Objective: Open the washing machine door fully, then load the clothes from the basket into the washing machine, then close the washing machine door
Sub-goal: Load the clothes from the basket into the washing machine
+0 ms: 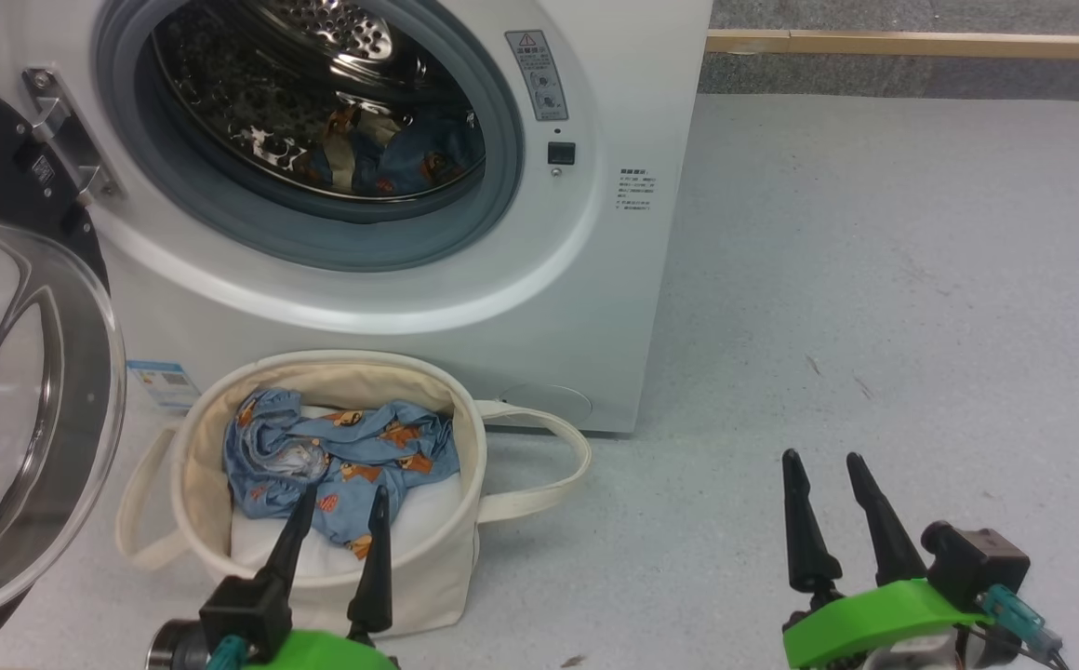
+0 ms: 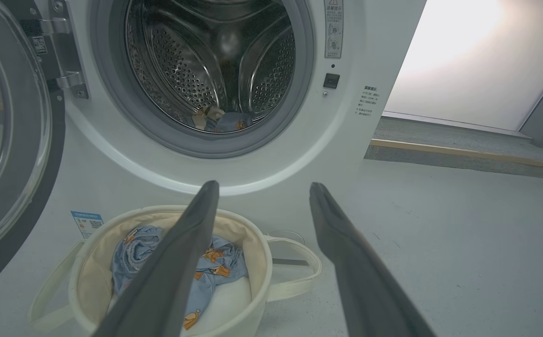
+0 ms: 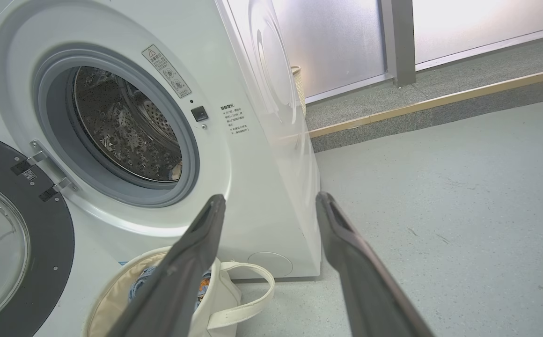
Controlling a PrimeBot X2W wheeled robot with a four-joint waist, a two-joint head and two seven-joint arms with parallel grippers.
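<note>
Washing machine point(image 1: 465, 307) across 11 to 1 o'clock of the head view, white front on the grey floor point(image 1: 874, 326), mouth of the drum point(image 1: 251, 112) unblocked. Washing machine door point(image 1: 28, 391) swung out on its metal hinge point(image 1: 65, 140) at 9 o'clock, glass bowl bulging just beside the basket's left handle. Basket point(image 1: 200, 447) at 7 o'clock, close before the machine's foot, below the drum ring, right loop handle point(image 1: 558, 465) flopped toward 3 o'clock. Inside, light-blue clothes point(image 1: 353, 456) with orange prints, crumpled on a white liner point(image 1: 428, 507). More printed cloth point(image 1: 409, 158), perhaps a second piece, low in the drum. Left gripper point(image 1: 344, 489) open over the basket's near rim, tips above the blue fabric, contact impossible to judge. Right gripper point(image 1: 822, 456) at 5 o'clock, open and empty, well apart over bare floor. Blue sticker point(image 1: 163, 383) behind the basket at 8 o'clock. Wooden strip point(image 1: 921, 44) along the 1 o'clock edge.
</note>
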